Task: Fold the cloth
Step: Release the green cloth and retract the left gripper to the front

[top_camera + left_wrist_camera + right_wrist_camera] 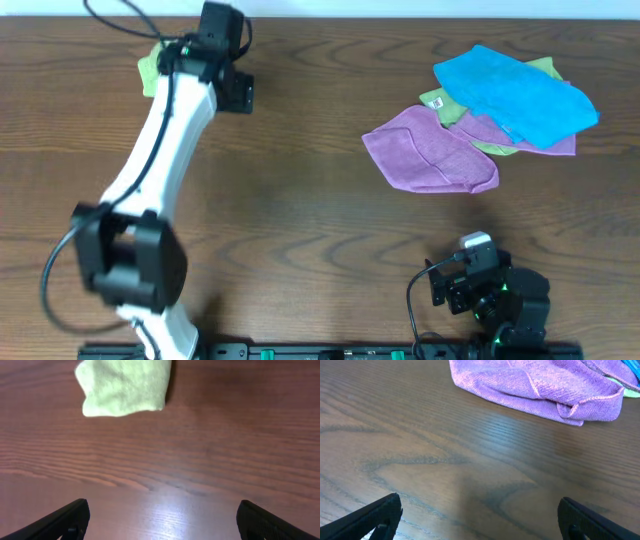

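The green cloth (125, 387) lies flat in a small folded piece at the far left edge of the table (210, 450), just beyond the left gripper (160, 520), whose fingers stand wide apart and empty. The right gripper (480, 520), fingers also spread and empty, hovers near a purple cloth (540, 385) heaped with a blue cloth (515, 90).

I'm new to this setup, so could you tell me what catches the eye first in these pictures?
The bright pile at the table's far right stands out: a blue cloth partly over a purple cloth. At far left, the left hand hovers open near a small green cloth, while the right hand sits open near the front edge.
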You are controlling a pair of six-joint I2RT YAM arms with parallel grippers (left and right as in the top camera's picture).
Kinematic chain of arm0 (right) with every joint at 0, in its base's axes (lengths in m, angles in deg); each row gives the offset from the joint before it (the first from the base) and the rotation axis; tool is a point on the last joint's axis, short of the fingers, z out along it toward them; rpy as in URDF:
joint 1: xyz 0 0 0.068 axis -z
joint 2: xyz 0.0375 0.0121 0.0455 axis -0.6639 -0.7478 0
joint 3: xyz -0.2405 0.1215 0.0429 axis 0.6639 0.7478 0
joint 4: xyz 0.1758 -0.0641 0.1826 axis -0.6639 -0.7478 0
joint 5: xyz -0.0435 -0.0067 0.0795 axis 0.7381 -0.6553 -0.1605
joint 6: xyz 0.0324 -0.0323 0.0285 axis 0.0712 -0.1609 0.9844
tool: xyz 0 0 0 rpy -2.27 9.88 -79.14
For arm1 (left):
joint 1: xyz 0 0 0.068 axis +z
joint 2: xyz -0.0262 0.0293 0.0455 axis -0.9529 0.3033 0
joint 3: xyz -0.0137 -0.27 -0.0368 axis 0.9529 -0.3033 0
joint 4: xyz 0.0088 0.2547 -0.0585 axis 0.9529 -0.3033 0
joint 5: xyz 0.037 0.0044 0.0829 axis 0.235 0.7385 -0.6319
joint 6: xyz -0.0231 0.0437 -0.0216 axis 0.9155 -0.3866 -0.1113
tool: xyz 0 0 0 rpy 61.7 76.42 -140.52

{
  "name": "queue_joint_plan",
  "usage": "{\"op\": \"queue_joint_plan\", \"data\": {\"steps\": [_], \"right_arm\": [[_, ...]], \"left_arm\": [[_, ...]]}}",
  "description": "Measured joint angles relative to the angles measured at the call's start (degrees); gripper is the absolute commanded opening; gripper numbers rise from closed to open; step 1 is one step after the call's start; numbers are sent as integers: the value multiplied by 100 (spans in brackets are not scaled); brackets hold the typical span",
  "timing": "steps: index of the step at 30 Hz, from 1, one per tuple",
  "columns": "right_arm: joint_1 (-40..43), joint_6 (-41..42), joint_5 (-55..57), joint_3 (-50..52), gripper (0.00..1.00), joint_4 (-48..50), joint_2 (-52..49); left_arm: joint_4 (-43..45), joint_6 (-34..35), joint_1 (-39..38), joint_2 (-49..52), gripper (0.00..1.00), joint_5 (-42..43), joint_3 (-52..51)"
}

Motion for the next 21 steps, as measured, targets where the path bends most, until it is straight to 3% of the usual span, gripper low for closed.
{"op": "queue_joint_plan", "data": {"steps": [9, 16, 21], "right_arm": [[0, 0, -2, 2, 99, 0, 2], [0, -2, -2, 7, 99, -2, 0], [0, 0, 0, 7, 99, 0, 0]], "left_arm": [[1978, 31, -306, -2916, 95, -57, -3536], [2743, 35, -269, -5097, 95, 35, -5941], [2861, 33, 42, -6181, 95, 267, -7044]]}}
